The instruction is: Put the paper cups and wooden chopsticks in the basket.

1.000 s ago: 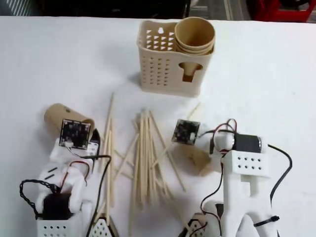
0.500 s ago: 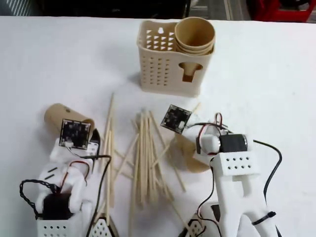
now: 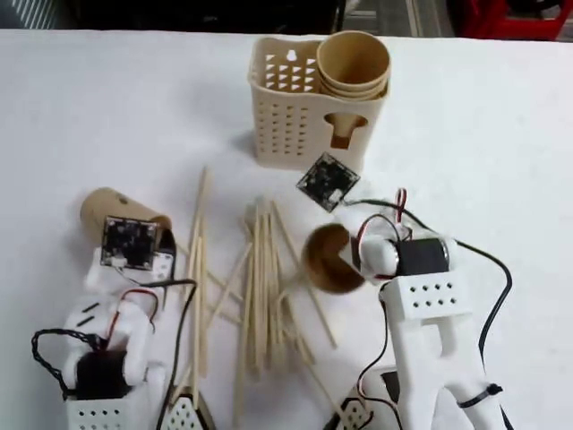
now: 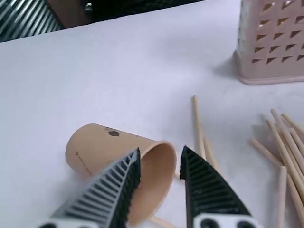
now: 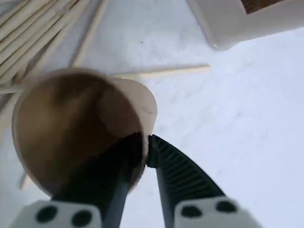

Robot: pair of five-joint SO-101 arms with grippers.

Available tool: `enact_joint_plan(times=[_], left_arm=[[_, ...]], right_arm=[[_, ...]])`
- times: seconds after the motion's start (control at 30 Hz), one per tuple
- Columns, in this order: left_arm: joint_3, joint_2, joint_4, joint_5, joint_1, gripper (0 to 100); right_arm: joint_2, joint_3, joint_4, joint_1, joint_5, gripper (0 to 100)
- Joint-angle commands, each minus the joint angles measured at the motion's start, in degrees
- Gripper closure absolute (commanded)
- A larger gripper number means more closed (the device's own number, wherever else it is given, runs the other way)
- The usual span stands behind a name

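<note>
- Near the basket, your right gripper pinches the wall of a paper cup, which over the last second has tipped mouth-up and moved closer to the stacked cups; a drop-in looks next
- Your left gripper gapes over a fallen cup
- Wooden chopsticks lie scattered, uncollected

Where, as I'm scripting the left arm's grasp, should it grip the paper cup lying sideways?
At the rim wall, from the open end: the paper cup lies on its side, mouth toward the left hand, so one finger could slip inside, one outside.
</note>
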Motion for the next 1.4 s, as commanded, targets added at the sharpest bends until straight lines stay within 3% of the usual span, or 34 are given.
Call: enact_joint_plan(times=[0.0,0.33,0.43,0.63,0.93,1.17,1.37], left_arm=[[-4.48,-0.22,-1.67,-0.53,-4.09,85],[-14.24,-0.04,7.91,-10.81,-3.91,84],[-16.62,0.66,11.08,-12.66,-4.00,77],[-26.46,17.71,14.07,-15.65,-4.26,75],[-34.55,46.73,8.97,-24.09,-4.44,75],[-34.20,52.97,1.14,-28.66,-10.42,75],[-34.11,59.12,-0.79,-31.47,-10.86,81]], right_arm=[[-0.84,-3.08,-1.19,-0.66,-2.73,97.8],[-0.84,-2.73,-1.27,-0.31,-8.62,97.8],[-0.84,-2.64,-1.27,-0.22,-8.88,97.8],[-0.84,-2.46,-1.19,-0.22,-10.64,97.9],[-0.84,-0.70,-1.19,-0.13,-10.29,97.9],[-0.84,-0.70,-1.19,-0.13,-10.20,97.9],[-0.84,-0.70,-1.10,-0.13,-10.20,97.9]])
